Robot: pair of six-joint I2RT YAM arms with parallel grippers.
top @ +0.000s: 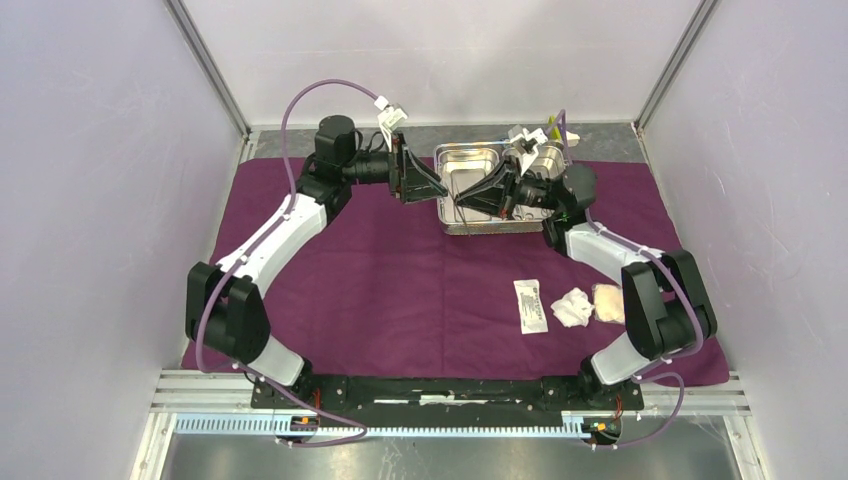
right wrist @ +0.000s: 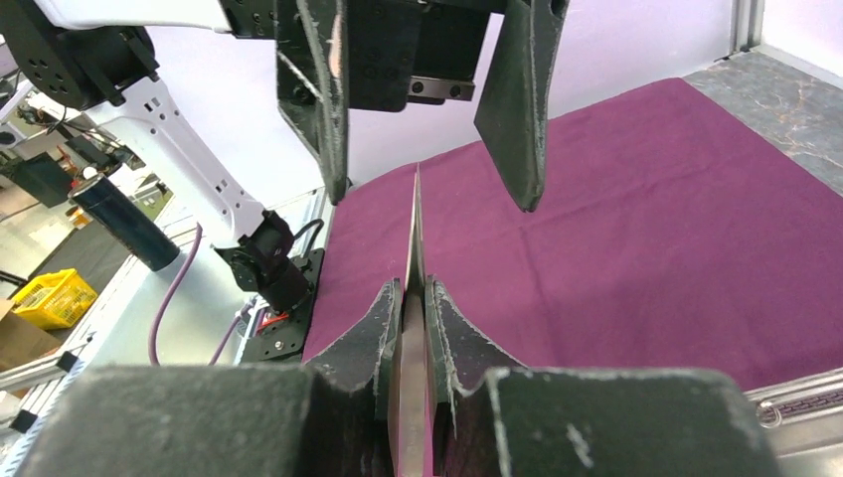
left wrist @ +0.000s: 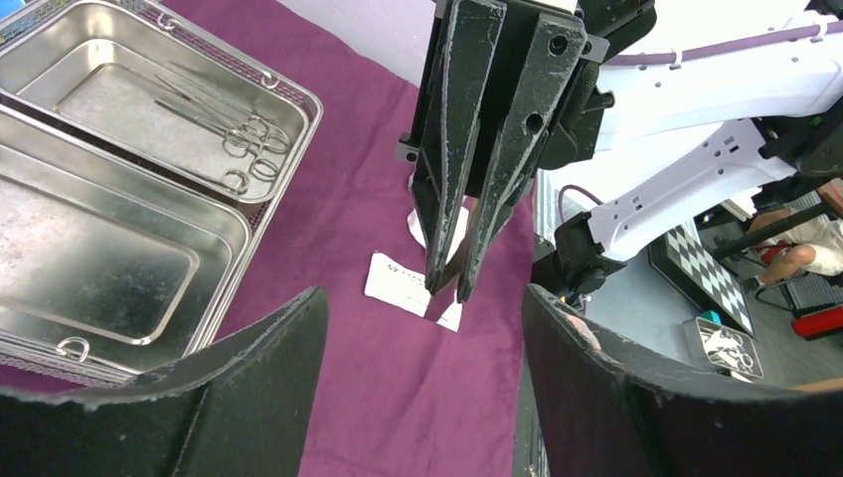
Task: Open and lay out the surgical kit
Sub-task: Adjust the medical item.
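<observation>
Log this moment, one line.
right claw: shut on thin steel instrument | left claw: open, facing its tip | tray: scissor-handled instruments in one compartment

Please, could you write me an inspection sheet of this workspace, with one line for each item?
Surface: purple cloth, spread flat.
Job's things: steel tray, one half bare, scissor-handled tools in the other half; white packet and gauze pads lying on the cloth.
Clutter: small yellow-green bit behind the tray, too small to tell what it is.
Hands: right hand shut on a thin steel tool; left hand open, a finger on either side of the tool's tip, apart from it.
Cables: purple cable loops up on the left side.
Surroundings: pale walls; metal rail at the near edge.
</observation>
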